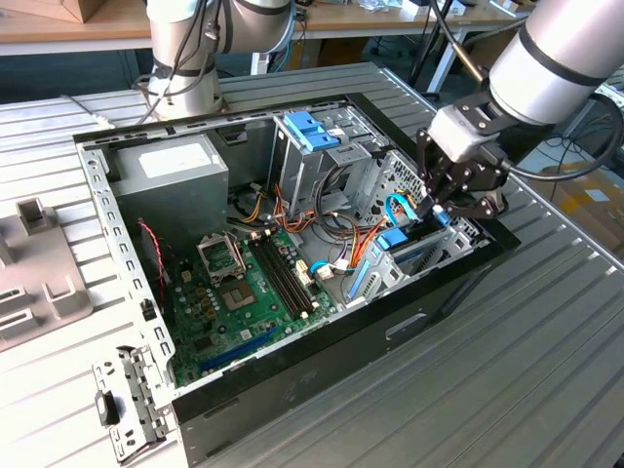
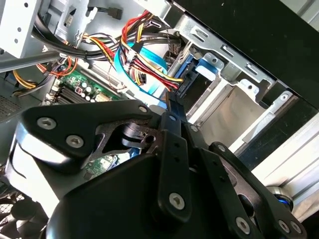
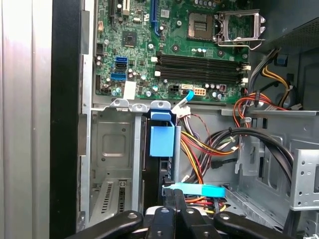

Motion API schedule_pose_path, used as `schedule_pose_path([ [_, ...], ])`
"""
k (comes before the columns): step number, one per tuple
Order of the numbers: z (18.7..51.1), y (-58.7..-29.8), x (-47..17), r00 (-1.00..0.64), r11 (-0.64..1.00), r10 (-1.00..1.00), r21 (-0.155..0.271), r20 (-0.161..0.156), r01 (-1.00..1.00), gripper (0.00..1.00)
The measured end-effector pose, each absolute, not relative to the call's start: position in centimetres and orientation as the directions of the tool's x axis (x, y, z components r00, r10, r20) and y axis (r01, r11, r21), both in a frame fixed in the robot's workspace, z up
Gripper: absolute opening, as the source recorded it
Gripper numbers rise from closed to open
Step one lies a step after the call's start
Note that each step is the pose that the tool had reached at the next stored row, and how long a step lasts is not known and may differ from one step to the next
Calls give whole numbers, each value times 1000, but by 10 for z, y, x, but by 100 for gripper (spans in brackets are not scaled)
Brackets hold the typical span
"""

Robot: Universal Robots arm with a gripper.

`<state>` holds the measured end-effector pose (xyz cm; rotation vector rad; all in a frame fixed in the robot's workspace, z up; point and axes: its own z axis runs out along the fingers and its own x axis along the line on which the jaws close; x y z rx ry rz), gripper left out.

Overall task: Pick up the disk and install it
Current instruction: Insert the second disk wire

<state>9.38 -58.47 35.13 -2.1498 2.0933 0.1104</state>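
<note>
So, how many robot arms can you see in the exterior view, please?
2. One arm stands behind the computer case, at the exterior view's left; the other arm enters from the exterior view's right, gripper over the case.

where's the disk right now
In the exterior view the disk stands edge-on in the drive bay at the computer case's right end, below the gripper and beside the orange cables.

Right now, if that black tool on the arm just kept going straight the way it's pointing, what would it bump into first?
Most likely the disk, standing edge-on in the drive bay straight ahead of the tool. Depth is hard to judge; they may already touch.
</note>
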Motion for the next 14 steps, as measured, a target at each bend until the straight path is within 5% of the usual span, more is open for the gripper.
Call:
schedule_pose_path([
  [14,355,-585,100,29,-23,-988,-45,-151,-999,11],
])
